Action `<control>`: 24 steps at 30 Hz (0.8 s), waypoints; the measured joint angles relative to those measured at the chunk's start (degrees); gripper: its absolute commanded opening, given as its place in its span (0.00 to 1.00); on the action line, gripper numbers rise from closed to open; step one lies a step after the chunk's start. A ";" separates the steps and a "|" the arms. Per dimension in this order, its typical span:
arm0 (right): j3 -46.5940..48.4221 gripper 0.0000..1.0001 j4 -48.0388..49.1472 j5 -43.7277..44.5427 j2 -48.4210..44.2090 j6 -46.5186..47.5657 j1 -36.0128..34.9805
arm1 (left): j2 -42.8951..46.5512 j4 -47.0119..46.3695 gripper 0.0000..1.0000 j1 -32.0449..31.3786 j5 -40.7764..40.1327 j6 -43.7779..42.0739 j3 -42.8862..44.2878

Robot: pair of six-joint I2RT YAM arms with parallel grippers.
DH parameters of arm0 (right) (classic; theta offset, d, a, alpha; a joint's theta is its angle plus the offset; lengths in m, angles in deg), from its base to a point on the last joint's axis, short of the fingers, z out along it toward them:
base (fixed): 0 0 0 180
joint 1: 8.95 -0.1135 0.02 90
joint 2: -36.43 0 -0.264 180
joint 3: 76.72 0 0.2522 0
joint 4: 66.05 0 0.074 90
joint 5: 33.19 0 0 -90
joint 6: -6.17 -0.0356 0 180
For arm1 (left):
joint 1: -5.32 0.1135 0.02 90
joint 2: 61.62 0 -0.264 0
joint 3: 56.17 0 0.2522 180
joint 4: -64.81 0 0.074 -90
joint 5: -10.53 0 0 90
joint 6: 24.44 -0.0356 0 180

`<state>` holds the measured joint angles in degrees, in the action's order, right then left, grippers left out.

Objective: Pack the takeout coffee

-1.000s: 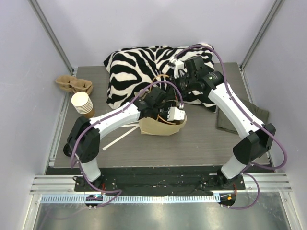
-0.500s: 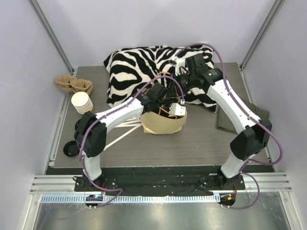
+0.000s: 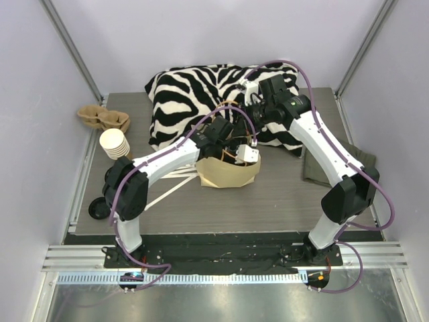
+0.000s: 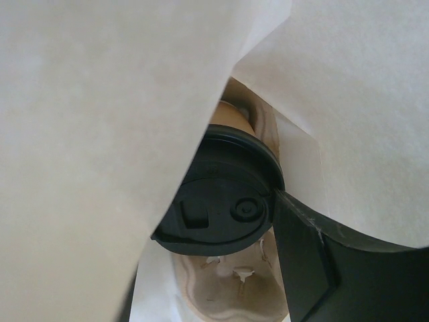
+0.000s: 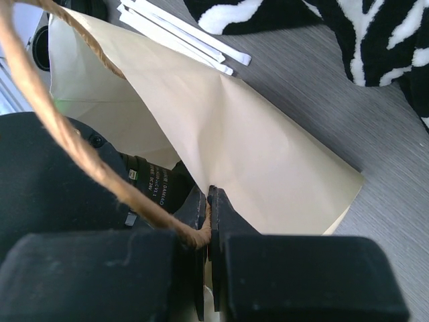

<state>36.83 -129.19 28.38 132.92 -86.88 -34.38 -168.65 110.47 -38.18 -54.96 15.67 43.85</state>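
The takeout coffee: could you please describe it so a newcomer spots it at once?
In front of the zebra-striped pillow stands a paper bag. The takeout coffee is inside it: a brown cup under a black lid, unlike the lidless cup stack to the left.

Left arm [image 3: 164, 161] and right arm [image 3: 325, 153]: rounded white-shelled links, joined by black cylindrical joint housings [image 3: 348, 199]. Purple cables [image 3: 391, 201] run outside each arm in loose loops from base to wrist. Both bases are fixed to a black mounting plate [image 3: 221, 255]. White block [image 3: 247, 155] at the left wrist. Left finger [image 4: 315, 268]: matte black, angular, with a bevelled edge. Right gripper [image 5: 208, 201]: flat black fingers on a blocky black body.
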 measured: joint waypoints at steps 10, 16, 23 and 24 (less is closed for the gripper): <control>-3.32 0.01 0.92 -3.67 -2.60 -1.27 -0.13 | 4.22 0.33 0.72 -1.18 -2.14 0.33 -4.22; -4.37 0.01 -0.31 -6.93 -3.41 -3.65 -0.15 | 6.82 3.50 0.73 -2.43 -1.97 1.40 -5.81; -6.51 0.01 -1.95 -8.02 -5.92 -4.70 -0.22 | 8.57 7.28 0.79 -4.07 -0.70 1.90 -6.16; -6.95 0.01 -1.81 -7.93 -6.29 -4.70 -0.22 | 8.66 7.45 0.81 -4.17 -0.68 1.92 -6.23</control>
<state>29.88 -131.01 20.45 126.62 -91.58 -34.60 -159.99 117.93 -42.36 -55.64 17.59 37.62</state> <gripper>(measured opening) 0.040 0.781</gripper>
